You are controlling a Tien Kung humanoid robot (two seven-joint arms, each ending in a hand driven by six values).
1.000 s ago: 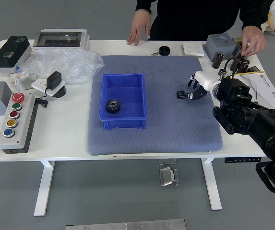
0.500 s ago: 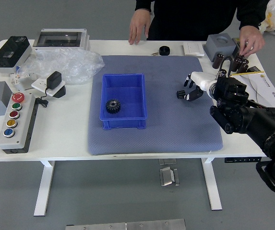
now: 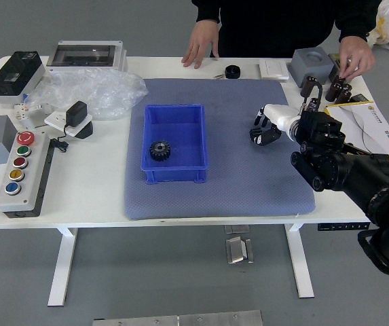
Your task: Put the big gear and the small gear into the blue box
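Your right hand [image 3: 281, 118] is low over the blue mat [image 3: 228, 193], right of the box; can't tell if it's released or clenched on the second gear, which I can't pick out against the black parts. One gear [image 3: 159, 151] sits in the blue box [image 3: 175, 175]; looks like the pick-up of the other is the step in hand. Next: confirm the hold, lift, carry left above the box's near-side wall, let go beside the first gear; too low and you'd clip that wall. Person's left hand [image 3: 357, 57] is at the black cylinders [image 3: 339, 89] behind your wrist, so don't swing back; person's right hand [image 3: 201, 42] rests at the far edge.
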